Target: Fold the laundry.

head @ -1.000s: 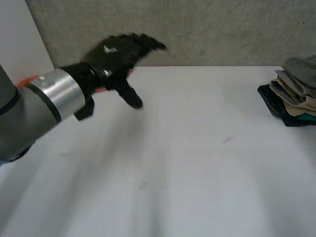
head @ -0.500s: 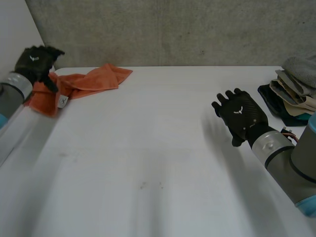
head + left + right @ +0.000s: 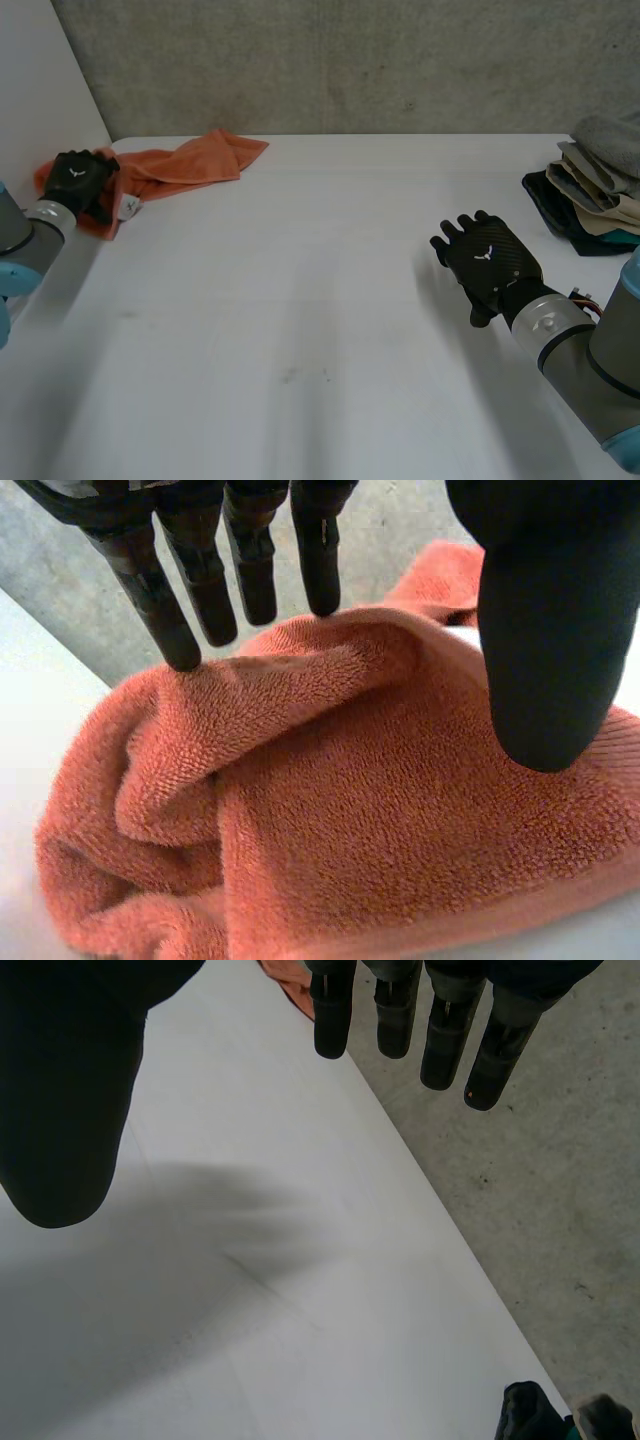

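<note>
An orange towel point(image 3: 190, 158) lies crumpled at the far left corner of the white table point(image 3: 320, 300). My left hand point(image 3: 76, 180) rests on the towel's left end. In the left wrist view its straight fingers point(image 3: 190, 620) touch a raised fold of the towel point(image 3: 350, 810), and the thumb point(image 3: 545, 640) stands apart over the cloth; nothing is pinched. My right hand point(image 3: 488, 255) hovers open over the bare table on the right, fingers point(image 3: 440, 1030) straight and thumb point(image 3: 70, 1090) spread. A bit of the towel point(image 3: 290, 985) shows beyond its fingertips.
A stack of folded clothes point(image 3: 595, 190) in grey, beige, teal and dark cloth sits at the table's right edge, also seen near the right hand point(image 3: 540, 1415). A grey wall runs behind the table. A white panel stands at the left.
My left arm swung from the table's middle to the far left and lowered its hand onto the towel's left end. The right hand came in at the right, then held still.
</note>
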You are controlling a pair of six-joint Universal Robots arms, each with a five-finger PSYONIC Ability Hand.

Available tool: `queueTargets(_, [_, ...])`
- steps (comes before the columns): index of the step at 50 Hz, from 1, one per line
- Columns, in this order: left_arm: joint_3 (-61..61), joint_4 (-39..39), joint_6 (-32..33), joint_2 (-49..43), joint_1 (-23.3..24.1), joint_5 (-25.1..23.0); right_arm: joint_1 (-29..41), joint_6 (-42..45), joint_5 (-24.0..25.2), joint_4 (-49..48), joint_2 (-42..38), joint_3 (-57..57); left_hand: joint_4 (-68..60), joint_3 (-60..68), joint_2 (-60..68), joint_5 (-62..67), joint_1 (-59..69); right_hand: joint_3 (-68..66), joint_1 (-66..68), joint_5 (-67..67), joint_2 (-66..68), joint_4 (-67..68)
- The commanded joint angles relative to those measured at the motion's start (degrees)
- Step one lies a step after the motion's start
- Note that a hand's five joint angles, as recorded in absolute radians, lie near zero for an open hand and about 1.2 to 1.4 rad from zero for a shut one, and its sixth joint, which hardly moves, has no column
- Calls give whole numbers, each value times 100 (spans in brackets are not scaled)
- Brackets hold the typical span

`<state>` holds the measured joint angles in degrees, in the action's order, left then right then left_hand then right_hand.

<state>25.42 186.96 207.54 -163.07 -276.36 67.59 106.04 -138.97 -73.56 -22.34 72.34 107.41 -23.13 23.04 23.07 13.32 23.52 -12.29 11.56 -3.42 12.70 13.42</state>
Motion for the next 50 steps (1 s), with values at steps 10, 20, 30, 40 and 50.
queueTargets(10, [-231,657,76,-340,30,61,-4,10,-10,2,0,25,-5687,5696,5693,5668,5648,229,-156,342,-270,-342])
queueTargets(20, [1797,1201,-3,1601,416,369,-31,2,-36,-7,9,-1,-5687,5696,5693,5668,5648,229,-156,342,-270,-342])
queueTargets(30, [4629,2151,-1179,4212,1410,44,-31,2,-62,10,70,-36,-5687,5696,5693,5668,5648,229,-156,342,-270,-342])
queueTargets(40, [3490,1705,-769,2959,920,122,-57,2,-1,10,70,34,1039,-1030,-1033,-1058,-1078,229,-156,342,-270,-342])
queueTargets(50, [1854,1387,419,1323,505,272,-110,10,-10,-7,61,-1,804,-795,-798,-823,-843,229,-156,342,-270,-342])
